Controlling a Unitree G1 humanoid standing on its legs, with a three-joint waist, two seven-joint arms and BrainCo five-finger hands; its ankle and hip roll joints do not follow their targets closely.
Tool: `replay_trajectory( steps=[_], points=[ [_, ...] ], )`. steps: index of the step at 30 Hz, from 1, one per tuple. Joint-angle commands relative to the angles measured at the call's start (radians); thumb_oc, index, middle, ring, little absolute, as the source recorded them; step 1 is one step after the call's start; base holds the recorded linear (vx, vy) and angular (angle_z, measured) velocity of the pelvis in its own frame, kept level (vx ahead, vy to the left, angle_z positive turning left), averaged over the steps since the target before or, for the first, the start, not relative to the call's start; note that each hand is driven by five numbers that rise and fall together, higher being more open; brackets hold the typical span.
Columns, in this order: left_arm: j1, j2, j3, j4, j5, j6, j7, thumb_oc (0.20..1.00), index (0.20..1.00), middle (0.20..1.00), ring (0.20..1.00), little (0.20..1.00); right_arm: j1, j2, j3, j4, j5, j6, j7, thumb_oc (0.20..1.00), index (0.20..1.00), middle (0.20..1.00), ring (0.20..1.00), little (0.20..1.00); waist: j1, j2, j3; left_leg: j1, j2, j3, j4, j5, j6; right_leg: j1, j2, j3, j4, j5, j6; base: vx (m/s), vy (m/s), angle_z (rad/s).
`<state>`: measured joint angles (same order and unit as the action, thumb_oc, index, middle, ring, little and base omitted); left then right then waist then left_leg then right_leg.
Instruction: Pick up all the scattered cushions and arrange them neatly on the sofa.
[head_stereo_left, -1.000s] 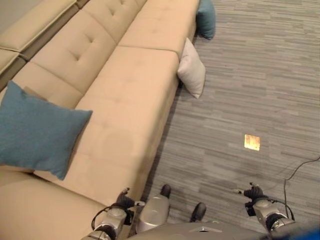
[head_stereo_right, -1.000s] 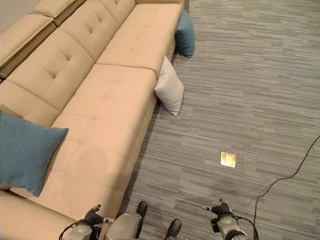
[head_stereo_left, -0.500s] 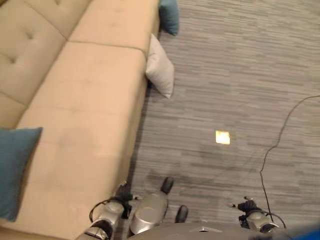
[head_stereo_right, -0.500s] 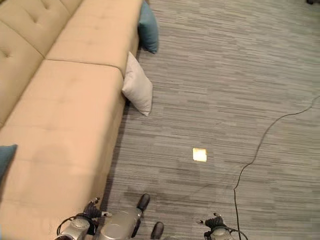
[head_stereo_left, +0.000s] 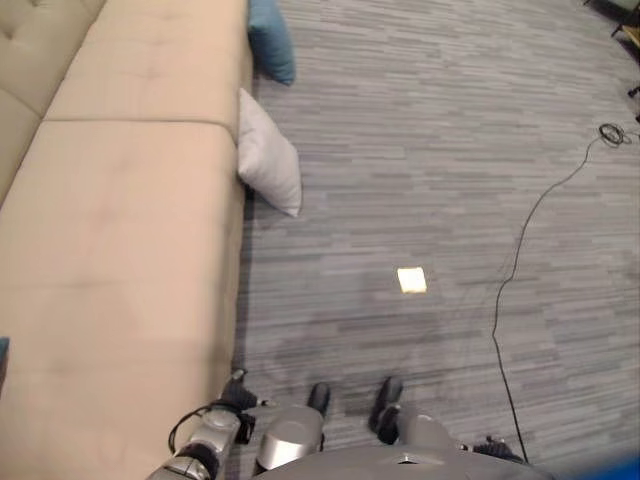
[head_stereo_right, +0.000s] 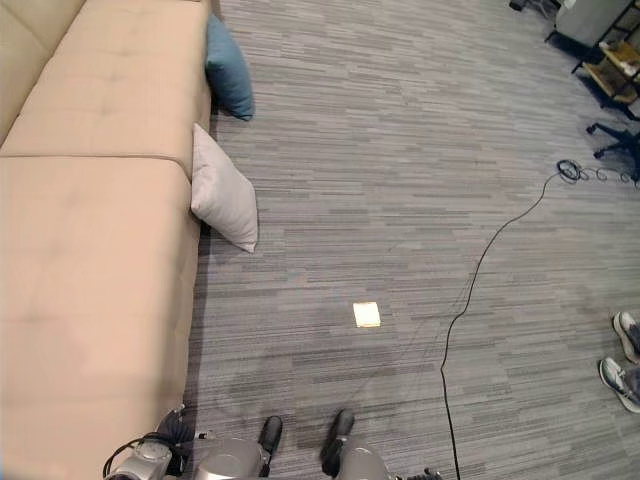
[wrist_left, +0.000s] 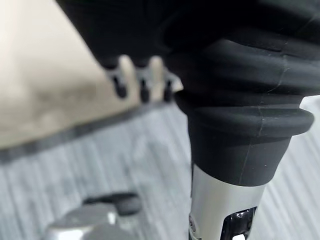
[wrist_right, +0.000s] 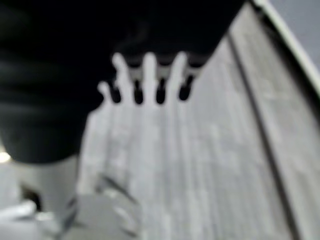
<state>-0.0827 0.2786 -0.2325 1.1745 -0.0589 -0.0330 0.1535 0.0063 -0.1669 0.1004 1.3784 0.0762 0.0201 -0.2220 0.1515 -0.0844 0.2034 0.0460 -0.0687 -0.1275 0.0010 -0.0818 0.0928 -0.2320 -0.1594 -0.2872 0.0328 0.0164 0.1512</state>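
I noted the sofa (head_stereo_left: 130, 200) was upholstered in matt, smooth beige fabric. The grey cushion (head_stereo_left: 268, 167) and blue cushion (head_stereo_left: 271, 40) were soft matt cloth. The carpet (head_stereo_left: 430, 150) was grey, streaked, low-pile textile.

I see a pale grey cushion (head_stereo_left: 268, 168) leaning upright against the sofa (head_stereo_left: 120, 250) front, on the floor; a blue cushion (head_stereo_left: 271, 40) leans there farther along.

The black left hand (head_stereo_left: 238, 396) hung low with relaxed, empty fingers (wrist_left: 141, 80); the right hand (wrist_right: 145, 80) likewise held its fingers straight.
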Motion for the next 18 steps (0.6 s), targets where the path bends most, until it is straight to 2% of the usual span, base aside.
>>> replay_trajectory(
  steps=[1, 2, 3, 5, 7, 8, 9, 11, 12, 13, 14, 16, 17, 18],
  points=[
    [-0.016, -0.009, -0.008, -0.013, -0.006, -0.023, 0.005, 1.000, 1.000, 1.000, 1.000, 1.000, 0.021, -0.031, 0.010, 0.002, 0.038, -0.006, -0.018, 1.000, 1.000, 1.000, 1.000, 1.000, 0.021, -0.013, -0.062, 0.041, 0.064, -0.091, 0.068, -0.114, -0.086, 0.074, 0.080, -0.010, 0.001, 0.039, -0.012, 0.41, -0.116, 0.70],
    [-0.015, -0.009, -0.010, -0.015, -0.010, -0.023, 0.003, 1.000, 1.000, 1.000, 1.000, 1.000, 0.017, -0.029, 0.010, 0.000, 0.046, -0.010, -0.018, 1.000, 1.000, 1.000, 1.000, 1.000, 0.020, -0.010, -0.071, 0.036, 0.077, -0.092, 0.098, -0.108, -0.103, 0.084, 0.089, -0.024, -0.004, 0.032, -0.021, 0.35, -0.118, 0.75],
    [-0.022, -0.011, -0.013, -0.015, -0.018, -0.027, -0.006, 1.000, 1.000, 1.000, 1.000, 1.000, 0.008, -0.034, 0.007, -0.004, 0.056, -0.016, -0.017, 1.000, 1.000, 1.000, 1.000, 1.000, 0.024, -0.006, -0.065, 0.010, 0.086, -0.077, 0.179, -0.094, -0.122, 0.111, 0.105, -0.033, -0.015, 0.026, -0.031, 0.21, -0.105, 0.55],
    [-0.041, -0.004, -0.018, -0.025, -0.030, -0.033, -0.016, 1.000, 1.000, 1.000, 1.000, 1.000, -0.017, -0.043, 0.009, -0.012, 0.073, -0.023, -0.018, 1.000, 1.000, 1.000, 1.000, 1.000, 0.039, -0.018, -0.035, -0.134, 0.089, -0.024, 0.410, -0.049, -0.135, 0.143, 0.097, -0.056, -0.030, 0.021, -0.056, 0.06, -0.101, 0.63],
    [-0.056, 0.003, -0.014, -0.042, -0.048, -0.040, -0.011, 1.000, 1.000, 1.000, 1.000, 1.000, -0.037, -0.055, 0.016, -0.018, 0.083, -0.021, -0.018, 1.000, 1.000, 1.000, 1.000, 1.000, 0.066, -0.016, 0.000, -0.235, 0.103, 0.033, 0.570, -0.038, -0.115, 0.182, 0.107, -0.069, -0.047, 0.005, -0.082, 0.06, -0.084, 0.03],
    [-0.064, 0.002, -0.013, -0.045, -0.057, -0.042, -0.006, 1.000, 1.000, 1.000, 1.000, 1.000, -0.048, -0.058, 0.019, -0.019, 0.086, -0.019, -0.020, 1.000, 1.000, 1.000, 1.000, 1.000, 0.082, -0.018, 0.016, -0.276, 0.079, 0.043, 0.591, -0.062, -0.103, 0.195, 0.110, -0.067, -0.055, -0.004, -0.084, 0.12, -0.048, -0.09],
    [-0.069, 0.000, -0.017, -0.044, -0.061, -0.043, -0.004, 1.000, 1.000, 1.000, 1.000, 1.000, -0.058, -0.061, 0.020, -0.020, 0.088, -0.019, -0.023, 1.000, 1.000, 1.000, 1.000, 1.000, 0.092, -0.021, 0.021, -0.308, 0.057, 0.043, 0.587, -0.075, -0.100, 0.207, 0.111, -0.063, -0.065, -0.011, -0.080, 0.17, -0.020, 0.07],
    [-0.075, -0.007, -0.020, -0.042, -0.061, -0.039, -0.004, 1.000, 1.000, 1.000, 1.000, 1.000, -0.069, -0.064, 0.030, -0.024, 0.083, -0.021, -0.032, 1.000, 1.000, 1.000, 1.000, 1.000, 0.108, -0.028, 0.027, -0.342, 0.021, 0.047, 0.493, -0.112, -0.088, 0.227, 0.112, -0.060, -0.089, -0.026, -0.069, 0.27, 0.028, 0.01],
    [-0.077, -0.020, -0.026, -0.038, -0.054, -0.033, -0.001, 1.000, 1.000, 1.000, 1.000, 1.000, -0.082, -0.057, 0.043, -0.034, 0.081, -0.031, -0.044, 1.000, 1.000, 1.000, 1.000, 1.000, 0.121, -0.023, 0.022, -0.358, -0.005, 0.047, 0.356, -0.049, -0.089, 0.247, 0.134, -0.052, -0.109, -0.046, -0.065, 0.37, 0.086, -0.11],
    [-0.078, -0.023, -0.029, -0.035, -0.050, -0.031, -0.004, 1.000, 1.000, 1.000, 1.000, 1.000, -0.086, -0.053, 0.050, -0.040, 0.082, -0.034, -0.046, 1.000, 1.000, 1.000, 1.000, 1.000, 0.126, -0.018, 0.017, -0.366, -0.017, 0.046, 0.282, 0.003, -0.094, 0.255, 0.149, -0.046, -0.114, -0.056, -0.065, 0.28, 0.077, -0.13],
    [-0.078, -0.023, -0.029, -0.035, -0.050, -0.031, -0.004, 1.000, 1.000, 1.000, 1.000, 1.000, -0.086, -0.053, 0.050, -0.040, 0.082, -0.034, -0.046, 1.000, 1.000, 1.000, 1.000, 1.000, 0.126, -0.019, 0.018, -0.362, -0.017, 0.046, 0.277, 0.006, -0.094, 0.256, 0.148, -0.046, -0.114, -0.056, -0.064, 0.20, 0.063, -0.03],
    [-0.071, -0.023, -0.030, -0.031, -0.044, -0.032, -0.012, 1.000, 1.000, 1.000, 1.000, 1.000, -0.084, -0.048, 0.063, -0.055, 0.077, -0.041, -0.043, 1.000, 1.000, 1.000, 1.000, 1.000, 0.140, -0.009, 0.008, -0.400, -0.030, 0.056, 0.168, 0.117, -0.108, 0.284, 0.189, -0.030, -0.118, -0.079, -0.072, 0.30, 0.106, -0.18],
    [-0.050, -0.015, -0.016, -0.025, -0.049, -0.035, -0.017, 1.000, 1.000, 1.000, 1.000, 1.000, -0.076, -0.040, 0.077, -0.062, 0.062, -0.036, -0.034, 1.000, 1.000, 1.000, 1.000, 1.000, 0.157, -0.024, -0.003, -0.388, -0.034, 0.065, 0.122, 0.122, -0.100, 0.305, 0.209, -0.007, -0.109, -0.097, -0.077, 0.30, 0.112, -0.35],
    [-0.050, -0.015, -0.016, -0.025, -0.049, -0.035, -0.017, 1.000, 1.000, 1.000, 1.000, 1.000, -0.076, -0.040, 0.076, -0.062, 0.062, -0.036, -0.034, 1.000, 1.000, 1.000, 1.000, 1.000, 0.156, -0.024, -0.005, -0.389, -0.033, 0.064, 0.119, 0.126, -0.100, 0.302, 0.209, -0.008, -0.108, -0.096, -0.077, 0.30, 0.106, -0.47]
  ],
)
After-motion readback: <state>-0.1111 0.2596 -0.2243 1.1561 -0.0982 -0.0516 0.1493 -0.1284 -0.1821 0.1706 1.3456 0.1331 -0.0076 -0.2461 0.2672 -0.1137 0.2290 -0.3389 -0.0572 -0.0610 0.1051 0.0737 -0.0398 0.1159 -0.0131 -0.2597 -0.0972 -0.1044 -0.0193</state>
